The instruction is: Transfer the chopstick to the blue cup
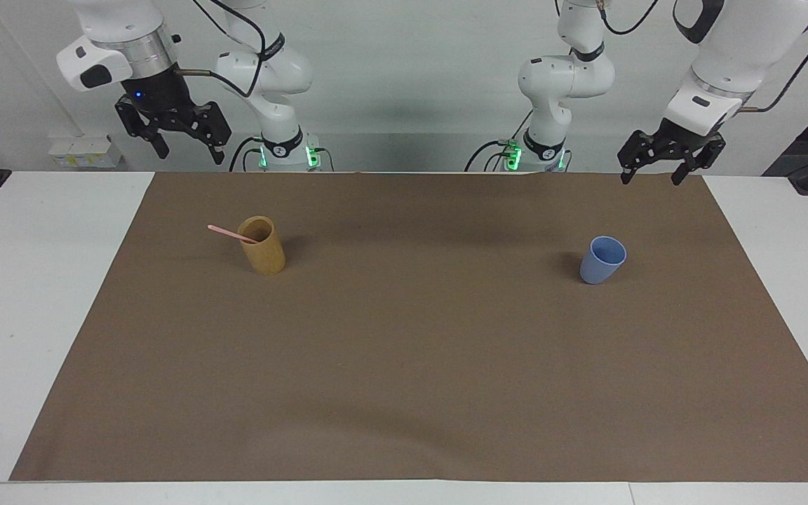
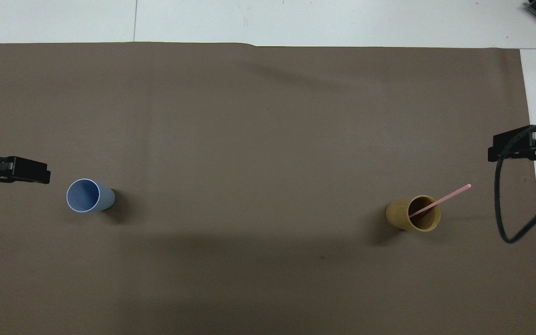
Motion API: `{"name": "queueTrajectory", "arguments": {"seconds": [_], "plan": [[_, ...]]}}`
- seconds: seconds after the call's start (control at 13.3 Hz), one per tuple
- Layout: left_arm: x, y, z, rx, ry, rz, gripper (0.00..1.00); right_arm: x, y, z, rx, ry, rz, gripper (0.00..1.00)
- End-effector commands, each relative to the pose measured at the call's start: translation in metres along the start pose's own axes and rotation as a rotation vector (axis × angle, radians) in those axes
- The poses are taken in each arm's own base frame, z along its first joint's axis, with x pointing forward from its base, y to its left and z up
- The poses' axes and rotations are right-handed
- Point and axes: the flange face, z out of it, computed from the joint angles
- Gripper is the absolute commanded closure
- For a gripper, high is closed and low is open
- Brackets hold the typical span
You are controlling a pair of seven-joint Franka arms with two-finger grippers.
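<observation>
I note the thin pink chopstick (image 1: 225,232) leaning in the cylindrical tan cup (image 1: 262,246), tip toward two o'clock overhead; the tapered blue cup (image 1: 602,259) stands apart. Left gripper (image 1: 651,177) and right gripper (image 1: 187,150) hang released.

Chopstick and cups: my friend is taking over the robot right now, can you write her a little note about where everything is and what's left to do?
Left tool: open, empty, raised at the left arm's end of the table, waiting.
Right tool: open, empty, raised at the right arm's end.
Thin pale-pink chopstick: leaning in the tall tan cylinder cup, its top end sticking out over the rim.
Small light-blue plastic cup: upright and empty on the brown mat, toward the left arm's end.
Done: nothing yet.
Left: pick up the chopstick, carry it across, drop it into the blue cup.
</observation>
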Motion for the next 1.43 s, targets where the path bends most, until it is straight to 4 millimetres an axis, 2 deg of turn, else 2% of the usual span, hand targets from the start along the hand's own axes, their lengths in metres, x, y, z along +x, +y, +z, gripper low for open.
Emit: {"name": "queueTrajectory", "arguments": {"seconds": [0.0,0.23,0.83,1.13,1.36], "plan": [[0.0,-0.002,-0.007,0.006,0.011,0.0,0.0,0.002,0.003,-0.002,0.022,0.0,-0.015,0.0],[0.001,-0.009,-0.008,0.009,0.02,-0.008,0.0,0.003,0.008,-0.002,0.022,0.0,-0.004,0.0],[0.003,-0.008,-0.002,0.006,0.032,0.067,0.0,0.002,0.004,-0.002,0.022,0.0,-0.013,0.0],[0.003,-0.003,0.022,0.004,-0.006,0.072,0.0,0.003,0.005,-0.002,0.022,0.0,-0.01,0.0],[0.003,-0.002,0.026,0.004,-0.005,0.074,0.0,0.003,0.005,-0.002,0.022,0.0,-0.012,0.0]]}}
